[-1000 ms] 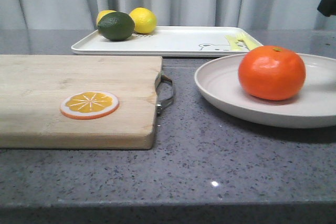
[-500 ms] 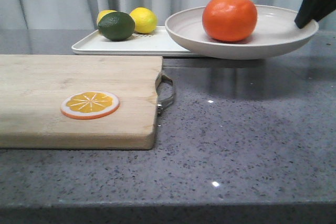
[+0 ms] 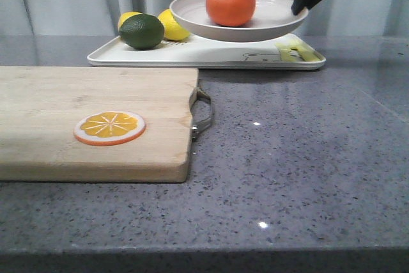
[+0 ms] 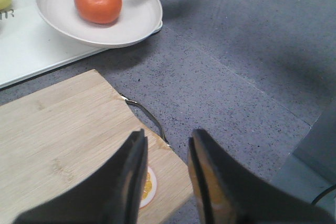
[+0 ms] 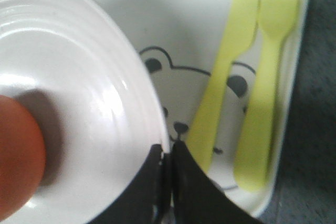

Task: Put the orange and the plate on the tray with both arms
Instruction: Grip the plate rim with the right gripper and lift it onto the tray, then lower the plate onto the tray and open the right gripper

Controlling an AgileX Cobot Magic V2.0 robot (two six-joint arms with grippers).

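The R gripper (image 3: 300, 8) is clamped on the right-hand rim of the plate (image 3: 268, 27), fingers pinched tight w/ the rim between them, as the right wrist view shows (image 5: 167, 157). The plate hangs in the air above the tray (image 3: 211, 52), over its middle-to-right part, and looks clear of the tray surface, though from the front view a light touch can't be ruled out. The orange (image 3: 230, 3) sits on the plate, left of the plate's centre, stem dimple up.

The tray lies at the far edge of the bench (image 3: 294, 158), long side facing the robot. On its left end: a dark green lime (image 3: 141, 31) w/ two yellow lemons (image 3: 171, 25) just behind it. At the tray's right end, by the bear drawing (image 5: 181, 103), lie a yellow knife (image 5: 223, 66) and yellow fork (image 5: 265, 77), side by side, not under the plate rim.

The L gripper (image 4: 165, 182) hovers w/ jaws apart and nothing between them, above the near right corner of the wooden cutting board (image 3: 96, 119). The board takes the left part of the bench, metal handle (image 3: 201, 114) on its right end. A flat orange slice (image 3: 109, 127) lies on the board toward the near edge.
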